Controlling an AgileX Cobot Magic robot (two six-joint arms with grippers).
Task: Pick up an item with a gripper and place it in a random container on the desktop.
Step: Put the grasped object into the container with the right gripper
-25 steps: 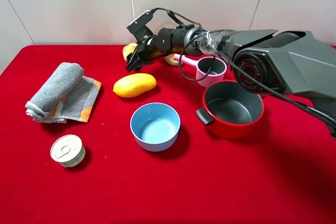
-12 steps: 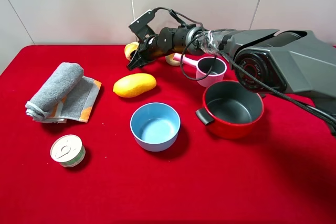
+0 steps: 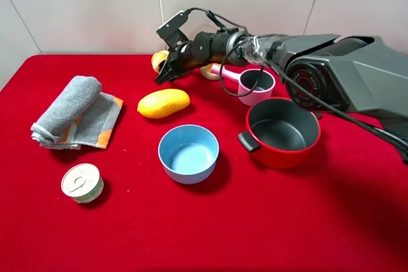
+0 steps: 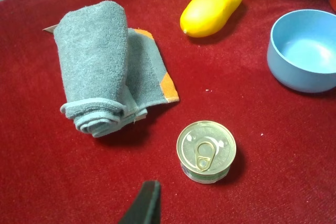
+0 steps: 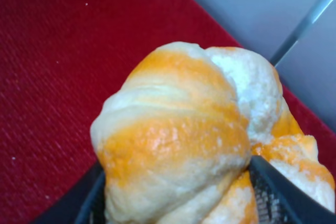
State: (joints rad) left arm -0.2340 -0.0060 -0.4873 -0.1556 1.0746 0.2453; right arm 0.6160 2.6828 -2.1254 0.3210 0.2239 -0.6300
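**While right gripper (image 3: 163, 70) clamped bun (image 5: 173, 135) at far edge, red pot (image 3: 280, 155) stood nearer in**

Where the left wrist camera looked down, only one dark fingertip of the left gripper (image 4: 145, 207) showed, so its opening could not be told. Nearest on the red desktop (image 3: 268, 227) sat a tin can (image 3: 81, 183), ring-pull up, at the left. Beyond it a blue bowl (image 3: 188, 153) stood upright near the middle, and the red pot stood to its right, apart from it. Farther back at the left lay a rolled grey towel (image 3: 75, 111); a yellow mango (image 3: 163, 103) lay to its right. A pink cup (image 3: 256, 85) stood just behind the pot, its long handle pointing towards the right arm (image 3: 331, 68). At the far edge, by the wall (image 3: 95, 11), the right gripper's jaws were closed part-way, pressed on either side of the golden-orange bun, whose ridged lumps bulged out between them. Whether the bun rested on the desktop or hung clear could not be told
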